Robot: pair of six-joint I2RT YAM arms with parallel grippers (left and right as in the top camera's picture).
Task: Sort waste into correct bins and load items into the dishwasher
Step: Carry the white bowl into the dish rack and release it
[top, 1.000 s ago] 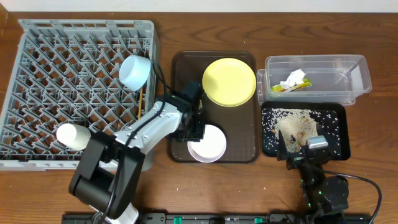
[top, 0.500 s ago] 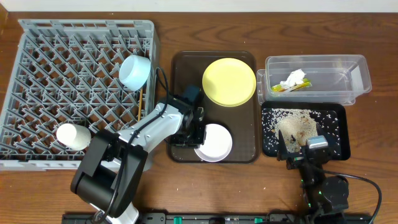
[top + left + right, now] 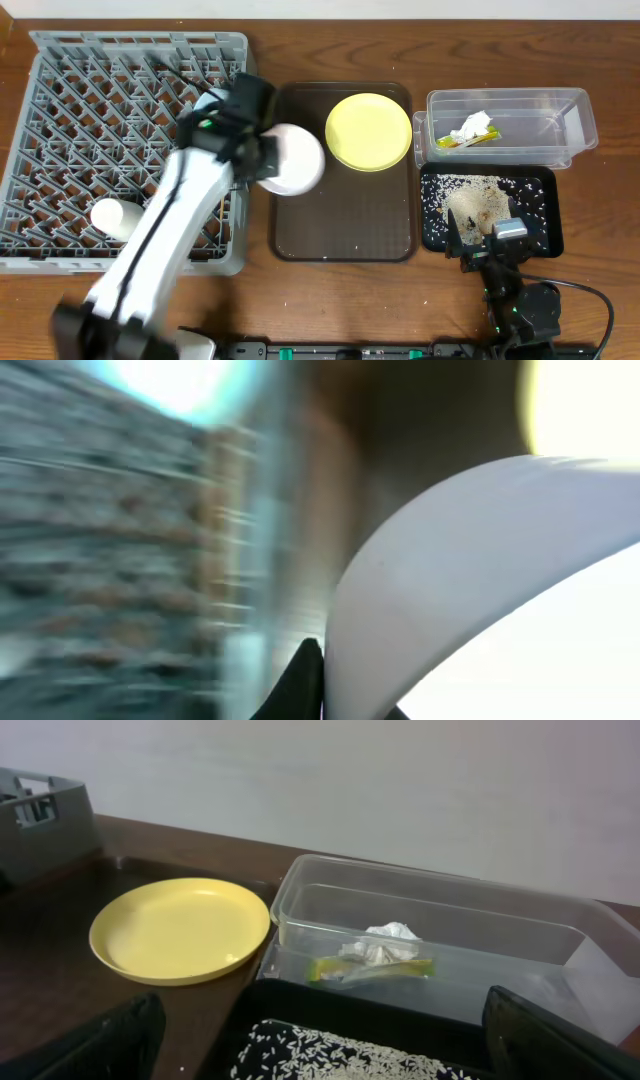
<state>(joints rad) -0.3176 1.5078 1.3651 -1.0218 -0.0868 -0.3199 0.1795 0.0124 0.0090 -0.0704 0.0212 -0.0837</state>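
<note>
Waste looks binned (wrapper (image 3: 462,140) in clear tub (image 3: 560,100), rice (image 3: 480,198) in black tray (image 3: 548,235)), cup (image 3: 115,218) racked; left end effector (image 3: 262,155) clamps white bowl (image 3: 295,160) at the rack (image 3: 90,110) edge, yellow plate (image 3: 368,131) not yet loaded, right end effector (image 3: 486,242) wide.

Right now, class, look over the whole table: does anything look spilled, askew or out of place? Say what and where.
Little stands out. The small white cup lies tipped on its side in the grey dish rack. Rice scraps are scattered, but seem confined to the black tray. Nothing looks damaged.
</note>
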